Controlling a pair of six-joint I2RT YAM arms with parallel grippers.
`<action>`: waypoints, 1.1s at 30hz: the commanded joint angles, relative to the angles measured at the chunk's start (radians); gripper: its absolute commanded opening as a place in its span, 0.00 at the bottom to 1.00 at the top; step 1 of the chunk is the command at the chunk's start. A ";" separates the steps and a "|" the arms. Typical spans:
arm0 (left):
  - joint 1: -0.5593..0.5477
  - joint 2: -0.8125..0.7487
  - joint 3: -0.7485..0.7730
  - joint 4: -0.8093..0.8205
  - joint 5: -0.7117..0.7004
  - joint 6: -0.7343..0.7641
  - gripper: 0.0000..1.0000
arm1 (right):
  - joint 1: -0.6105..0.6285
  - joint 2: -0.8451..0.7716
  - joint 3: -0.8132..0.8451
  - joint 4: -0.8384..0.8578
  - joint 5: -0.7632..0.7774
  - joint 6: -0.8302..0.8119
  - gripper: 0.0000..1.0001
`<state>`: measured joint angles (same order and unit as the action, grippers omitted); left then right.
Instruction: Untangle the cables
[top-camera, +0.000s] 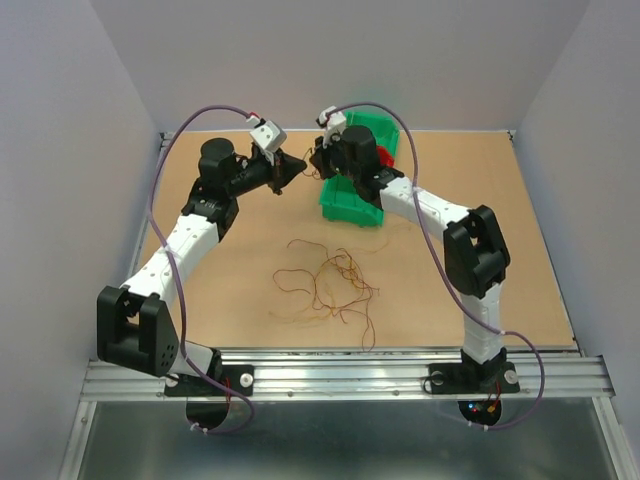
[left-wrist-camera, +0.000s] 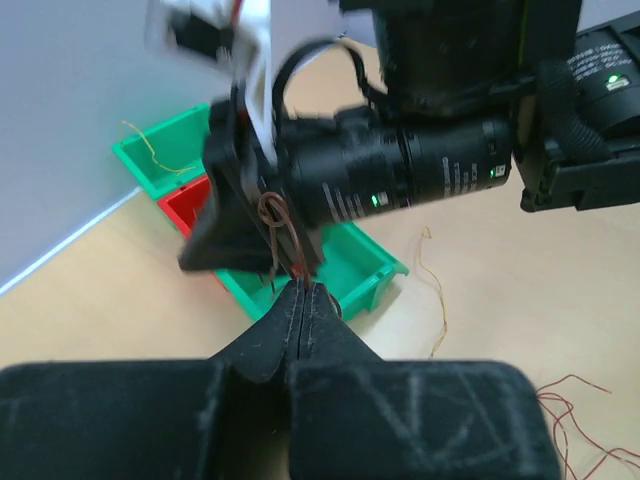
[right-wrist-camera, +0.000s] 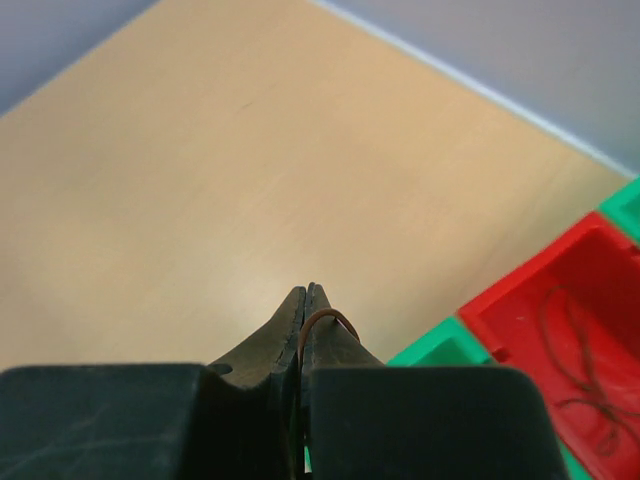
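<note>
Brown strand (left-wrist-camera: 275, 213) of the cables, hair-thin, nipped across a short span. In left hand (left-wrist-camera: 301, 300): clamped shut on it, small curl just past the tips. In right hand (right-wrist-camera: 305, 300): likewise closed, w/ a loop arching out beside the tips. Both hands up off the tabletop (top-camera: 480, 200), near far edge, about centre, tip to tip, just beside the green bin (top-camera: 345, 205).

Rest of cables (top-camera: 330, 285): loose curly heap, brown/orange/yellowish, flat on mid tabletop toward near edge, well apart from the hands. Can't tell from top view whether held strand trails down to heap; too thin. Also a brown bit (right-wrist-camera: 578, 375) in red bin (right-wrist-camera: 505, 325), and a yellowish strand (left-wrist-camera: 150, 140) at rim of 2nd green bin (left-wrist-camera: 150, 180).

Handling, as judged: next to no weight, floppy, springy curl, no holding of shape. Prone to snag on neighbours & drag the whole heap along. Apt to slip from the pads if caught only at the edge, and to kink or snap if yanked. Best taken near a free end or on a stretch w/o crossings, pinched square at the tips, then drawn apart slowly, watching for the heap lifting. Probably mid-step: parting one strand, bin next.
</note>
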<state>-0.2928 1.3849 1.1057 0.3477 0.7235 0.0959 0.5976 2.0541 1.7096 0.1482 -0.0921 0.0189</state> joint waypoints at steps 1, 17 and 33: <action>0.000 0.002 0.028 0.030 0.088 -0.012 0.00 | -0.013 -0.118 -0.153 0.013 -0.357 -0.048 0.01; 0.004 0.039 0.085 -0.064 0.390 0.047 0.00 | -0.045 -0.480 -0.654 0.485 -0.515 0.032 0.01; 0.004 -0.015 0.077 -0.121 0.410 0.103 0.00 | -0.055 -0.580 -0.778 0.599 -0.451 0.007 0.17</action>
<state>-0.2924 1.4387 1.1469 0.2325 1.1217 0.1654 0.5495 1.5402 0.9661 0.6598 -0.5453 0.0547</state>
